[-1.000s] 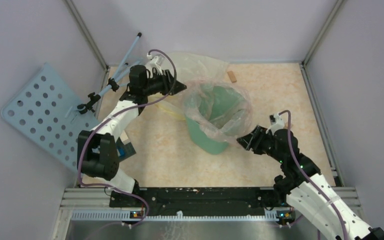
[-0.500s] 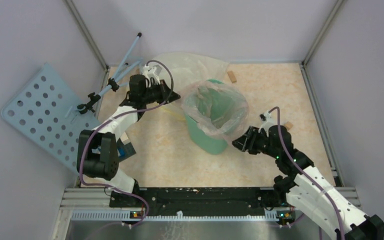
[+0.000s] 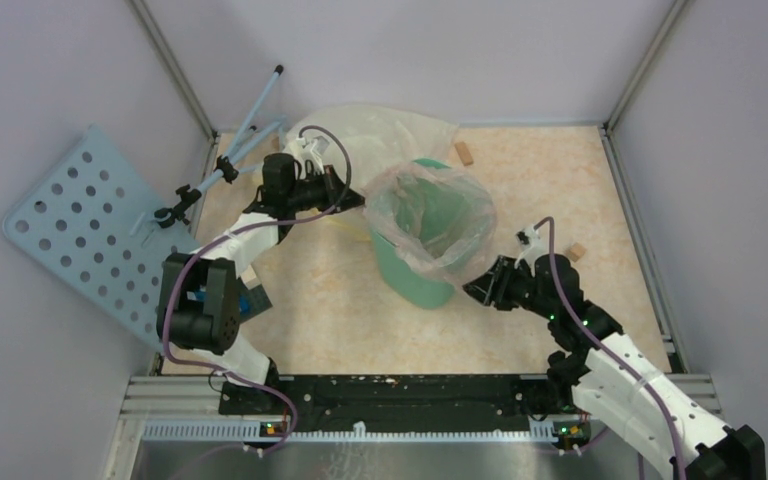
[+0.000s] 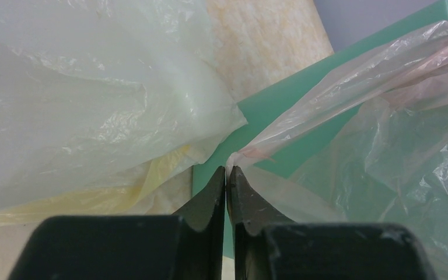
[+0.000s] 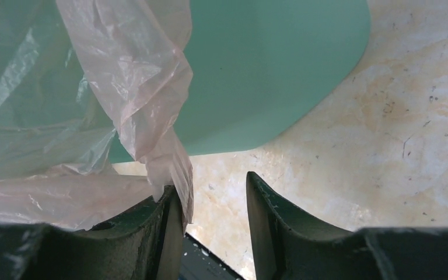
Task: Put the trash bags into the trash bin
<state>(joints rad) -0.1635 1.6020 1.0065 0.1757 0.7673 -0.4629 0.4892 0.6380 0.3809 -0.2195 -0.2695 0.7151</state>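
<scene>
Seen from above, the tips of my left jaws are lost behind the wrist and its cable. The base of the trash bin (image 3: 410, 275) shows on the near side below its wide mouth. A dark blue thing (image 3: 254, 299) near the left edge of the table (image 3: 340, 310) is mostly covered by my left arm, and I cannot name it. My right wrist view cuts the bin off and shows only a curve of its green side. My left wrist view shows only a slanting band of it.

There is one trash bag (image 3: 430, 215), thin, crinkled and pale pink. It sits in the bin with its mouth spread over the rim and a skirt hanging down the outside. The one bin stands about mid-table, a little toward the far edge.

My left jaws are together, clamped on a twisted corner of the bag's edge at the bin's left side. My right jaws stand apart, low at the bin's near-right side. A fold of the bag hangs against the tip of one finger (image 5: 146, 221), but it is not pinched.

One larger pale-yellow bag (image 3: 390, 125) lies along the far edge toward the far-left corner, just beside the bin. There are two small wooden blocks, one (image 3: 464, 153) near the far edge and one (image 3: 577, 250) near the right edge. A pale-blue perforated panel (image 3: 80, 225) leans beyond the left edge, and a blue rod stand (image 3: 250, 115) rises by the far-left corner.
</scene>
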